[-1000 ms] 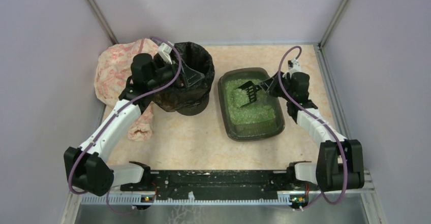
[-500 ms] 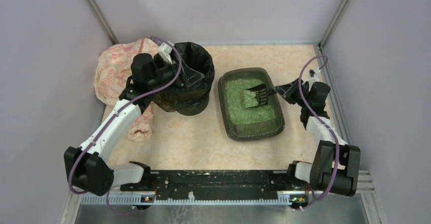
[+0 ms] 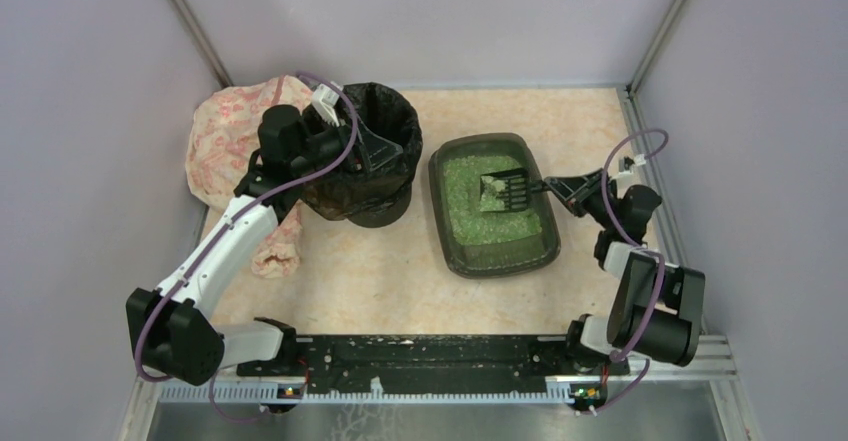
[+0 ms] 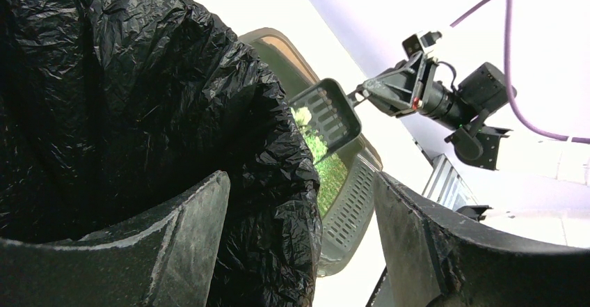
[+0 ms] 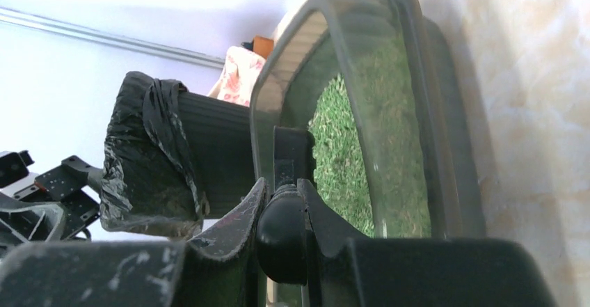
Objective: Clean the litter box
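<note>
Locate the table, pale and marbled, enclosed by lilac walls. Note the pink patterned cloth bunched at the far left, touching the bin. See the round bin, lined with a black bag, standing upright just right of the cloth. Find the litter box just right of the bin and apart from it, lying flat on the table with green litter across its floor.

Observe the left gripper at the bin's right rim, with fingers spread apart above the bin's opening, neither one inside the bin. Observe the right gripper just beyond the box's right rim, with fingers pressed together on the handle of the black slotted scoop.

Note the scoop head roughly level over the far half of the litter, raised off it. Note also a small pale clump lying on the slats.
</note>
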You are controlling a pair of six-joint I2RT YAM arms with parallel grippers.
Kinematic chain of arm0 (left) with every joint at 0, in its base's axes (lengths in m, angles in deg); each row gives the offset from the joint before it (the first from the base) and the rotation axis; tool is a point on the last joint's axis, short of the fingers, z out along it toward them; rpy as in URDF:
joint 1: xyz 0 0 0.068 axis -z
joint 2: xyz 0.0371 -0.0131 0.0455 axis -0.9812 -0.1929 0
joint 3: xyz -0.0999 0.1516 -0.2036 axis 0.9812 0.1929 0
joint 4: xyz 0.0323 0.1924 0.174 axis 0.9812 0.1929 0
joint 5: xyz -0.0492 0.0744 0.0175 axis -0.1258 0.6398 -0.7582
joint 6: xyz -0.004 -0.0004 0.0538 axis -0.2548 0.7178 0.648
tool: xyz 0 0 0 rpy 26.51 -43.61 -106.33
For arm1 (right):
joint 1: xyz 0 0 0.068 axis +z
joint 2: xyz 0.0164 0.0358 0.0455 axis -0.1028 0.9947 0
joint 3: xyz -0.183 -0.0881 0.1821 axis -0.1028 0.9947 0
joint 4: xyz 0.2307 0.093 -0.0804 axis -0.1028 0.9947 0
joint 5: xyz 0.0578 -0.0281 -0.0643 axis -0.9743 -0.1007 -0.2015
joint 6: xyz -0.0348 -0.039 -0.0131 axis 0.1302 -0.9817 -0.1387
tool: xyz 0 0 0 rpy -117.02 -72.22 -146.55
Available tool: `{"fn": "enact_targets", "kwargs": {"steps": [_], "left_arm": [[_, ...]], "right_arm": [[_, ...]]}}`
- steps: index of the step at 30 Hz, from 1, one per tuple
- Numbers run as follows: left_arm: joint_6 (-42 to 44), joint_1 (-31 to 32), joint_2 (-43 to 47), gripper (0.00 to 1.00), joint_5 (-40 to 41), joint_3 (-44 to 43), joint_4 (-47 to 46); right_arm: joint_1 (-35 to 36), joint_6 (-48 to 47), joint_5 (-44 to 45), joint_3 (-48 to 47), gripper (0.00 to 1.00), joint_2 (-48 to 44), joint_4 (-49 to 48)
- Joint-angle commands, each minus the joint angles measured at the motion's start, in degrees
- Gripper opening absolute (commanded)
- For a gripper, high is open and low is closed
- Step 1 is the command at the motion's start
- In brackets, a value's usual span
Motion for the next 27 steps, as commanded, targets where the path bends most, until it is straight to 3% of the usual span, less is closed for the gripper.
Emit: {"fn": "enact_targets", "kwargs": {"steps": [1, 8, 12, 20, 27], "left_arm": [[0.0, 0.6, -0.4, 0.81, -0.8, 0.0, -1.8], [0.2, 0.8, -0.3, 0.81, -0.7, 0.0, -1.8], [0.3, 0.8, -0.2, 0.81, -0.5, 0.0, -1.7], [0.1, 0.8, -0.3, 0.81, -0.9, -0.1, -1.7], [0.5, 0.9, 0.1, 0.81, -0.2, 0.1, -1.6]], "right_arm": [[-1.5, 5.8, -3.9, 1.5, 0.00, 1.6, -12.3], [1.4, 5.4, -3.2, -0.6, 0.00, 1.9, -10.7], [-2.3, 4.4, -2.1, -0.1, 0.00, 0.3, -8.2], [-1.8, 7.1, -4.6, 1.2, 0.00, 2.4, -13.0], [-3.2, 8.7, 0.2, 2.9, 0.00, 0.4, -13.4]]}}
